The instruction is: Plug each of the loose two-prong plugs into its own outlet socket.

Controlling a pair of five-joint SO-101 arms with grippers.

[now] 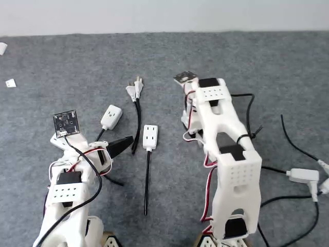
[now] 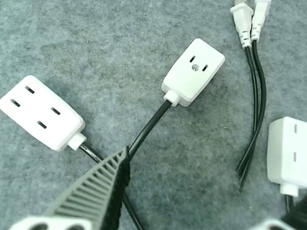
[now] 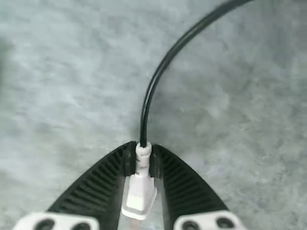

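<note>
High view: grey worktop (image 1: pixel 61 56). Left gripper (image 1: pixel 117 148), jaws spread, near single outlet socket (image 1: pixel 111 117). Second socket (image 1: pixel 149 137) just beside. Two loose plugs (image 1: pixel 134 88) lie together farther back.
Left wrist view: third socket (image 2: pixel 41 112), lying apart from the others.
Right wrist view: right gripper (image 3: pixel 141 155), jaws pinching white plug (image 3: pixel 138 194); its black cord (image 3: pixel 158 81) trails away.

The left arm (image 1: pixel 57 222) and right arm (image 1: pixel 226 128) are wearing white plastic shells with dotted panels (image 1: pixel 239 175); red, white and black wires (image 1: pixel 207 172) are looping along them, and black ribbed pincer fingers (image 3: pixel 93 191) are tipping each one.
</note>
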